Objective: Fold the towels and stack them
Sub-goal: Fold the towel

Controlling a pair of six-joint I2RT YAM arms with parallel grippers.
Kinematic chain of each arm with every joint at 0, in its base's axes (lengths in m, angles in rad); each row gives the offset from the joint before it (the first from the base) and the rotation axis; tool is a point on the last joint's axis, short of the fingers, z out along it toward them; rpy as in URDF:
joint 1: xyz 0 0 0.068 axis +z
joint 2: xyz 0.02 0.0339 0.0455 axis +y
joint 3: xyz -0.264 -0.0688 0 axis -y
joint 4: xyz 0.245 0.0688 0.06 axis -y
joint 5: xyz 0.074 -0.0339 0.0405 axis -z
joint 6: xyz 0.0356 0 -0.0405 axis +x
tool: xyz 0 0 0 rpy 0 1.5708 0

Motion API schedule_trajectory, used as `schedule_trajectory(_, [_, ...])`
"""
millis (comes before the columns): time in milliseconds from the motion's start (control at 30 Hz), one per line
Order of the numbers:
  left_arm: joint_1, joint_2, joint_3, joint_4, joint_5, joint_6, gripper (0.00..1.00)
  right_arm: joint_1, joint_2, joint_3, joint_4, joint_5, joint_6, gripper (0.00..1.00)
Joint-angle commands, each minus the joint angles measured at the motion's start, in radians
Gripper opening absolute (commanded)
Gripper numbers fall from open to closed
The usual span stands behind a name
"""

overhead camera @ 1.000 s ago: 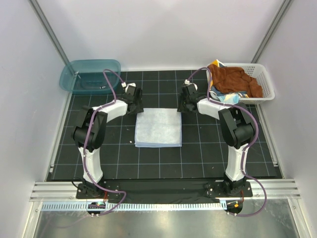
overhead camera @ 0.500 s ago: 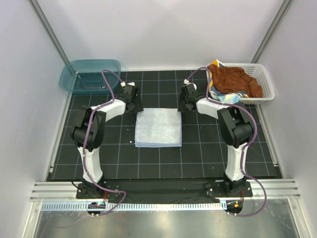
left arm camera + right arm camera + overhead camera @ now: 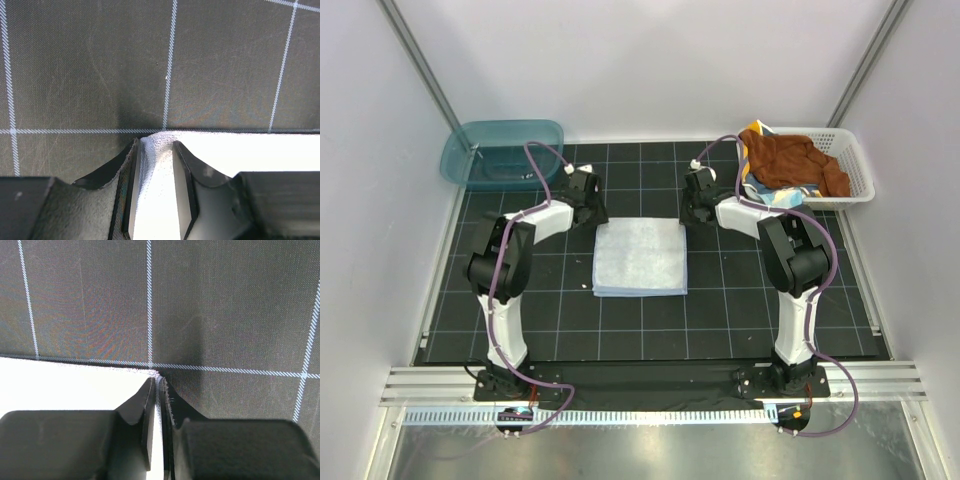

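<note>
I am starting to pinch the two far corners of the pale blue, soft rectangular towel, which is lying flat in the middle of the black gridded table mat, between my two arms. My left claw is still closing around the left far corner: a puckered tuft of cloth is filling the gap between its jaws. My right claw is clenched almost completely on the right far corner, with only a sliver of hem showing between the dark pads.

To fold this well, I judge that I should be lifting both corners together and level, then carrying them toward the near edge so the edges meet squarely. The right grip looks shallow and could be slipping off, so gentle motion seems wise.

The cloth is looking thin and limp with a fine crinkled weave, so it is likely to be draping rather than holding a crease. The mat is showing a smooth, faintly sheeny weave. A crumpled rust-brown terry towel is lying in the white plastic lattice basket at the far right.
</note>
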Motion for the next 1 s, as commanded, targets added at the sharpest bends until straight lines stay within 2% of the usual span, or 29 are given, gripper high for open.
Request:
schedule_trajectory(0, [0.003, 0.031, -0.025, 0.022, 0.020, -0.017, 0.35, 0.004, 0.028, 0.015, -0.004, -0.002, -0.013, 0.13])
schedule_trajectory(267, [0.003, 0.013, -0.048, 0.079, 0.003, -0.031, 0.24, -0.004, 0.010, 0.015, 0.029, -0.002, -0.024, 0.09])
schedule_trajectory(433, [0.009, -0.021, -0.067, 0.134, -0.021, -0.055, 0.22, -0.013, -0.005, 0.012, 0.060, -0.009, -0.030, 0.08])
schedule_trajectory(567, [0.014, -0.027, -0.061, 0.142, -0.015, -0.055, 0.15, -0.015, -0.021, 0.003, 0.081, -0.008, -0.036, 0.07])
schedule_trajectory(733, [0.021, -0.038, -0.073, 0.168, 0.000, -0.061, 0.13, -0.019, -0.033, -0.015, 0.127, -0.017, -0.025, 0.06])
schedule_trajectory(967, [0.023, -0.047, -0.093, 0.217, 0.017, -0.069, 0.04, -0.019, -0.050, -0.049, 0.198, -0.023, -0.014, 0.05])
